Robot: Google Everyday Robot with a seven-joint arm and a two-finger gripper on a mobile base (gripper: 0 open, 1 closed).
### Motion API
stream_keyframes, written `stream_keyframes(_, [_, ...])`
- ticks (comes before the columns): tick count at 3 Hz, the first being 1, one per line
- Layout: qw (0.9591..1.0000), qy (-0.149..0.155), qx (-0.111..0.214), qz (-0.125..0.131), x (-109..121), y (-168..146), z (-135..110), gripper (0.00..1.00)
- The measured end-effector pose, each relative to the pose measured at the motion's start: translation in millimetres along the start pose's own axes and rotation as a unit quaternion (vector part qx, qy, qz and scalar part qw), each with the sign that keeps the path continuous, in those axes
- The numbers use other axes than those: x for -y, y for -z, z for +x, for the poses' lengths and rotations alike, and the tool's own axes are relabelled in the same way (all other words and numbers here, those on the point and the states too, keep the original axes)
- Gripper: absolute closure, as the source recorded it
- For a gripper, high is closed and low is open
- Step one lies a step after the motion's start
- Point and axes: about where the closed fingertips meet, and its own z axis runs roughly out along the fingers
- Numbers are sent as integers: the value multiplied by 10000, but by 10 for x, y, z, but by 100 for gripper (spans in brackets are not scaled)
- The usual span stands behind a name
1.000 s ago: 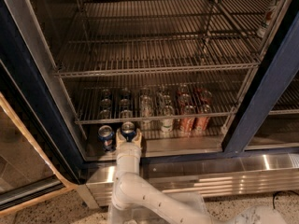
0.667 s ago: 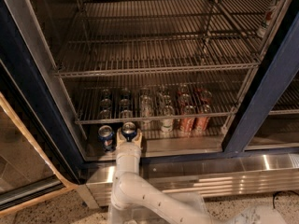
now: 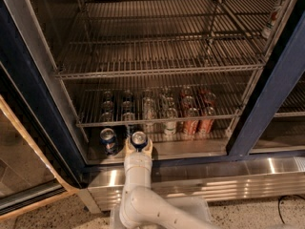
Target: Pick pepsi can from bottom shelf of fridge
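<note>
Clasping the upright pepsi can [image 3: 138,138] by its 2 sides, the gripper [image 3: 138,146] sits low on the bottom shelf [image 3: 190,149], likely to clear the wire rack [image 3: 157,120] above.

Cans low in the fridge [image 3: 269,97], arm reaching in from the lower centre of the frame.
The gripper [image 3: 138,146] is at lower centre over the bottom shelf [image 3: 190,149], fingers closed on either side of the pepsi can [image 3: 138,138]; a second can [image 3: 108,140] stands just left of it; rows of cans [image 3: 167,114] stand under the wire rack [image 3: 90,114] and behind.
</note>
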Motion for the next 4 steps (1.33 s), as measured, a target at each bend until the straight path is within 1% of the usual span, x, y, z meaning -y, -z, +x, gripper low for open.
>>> stream_keyframes(1, [10000,-28,71,59,140,222,-119,100])
stream_keyframes(3, [9992,-29,127,388,440,603,-271,100])
stream_keyframes(4, [9994,-29,113,315,494,785,-309,100])
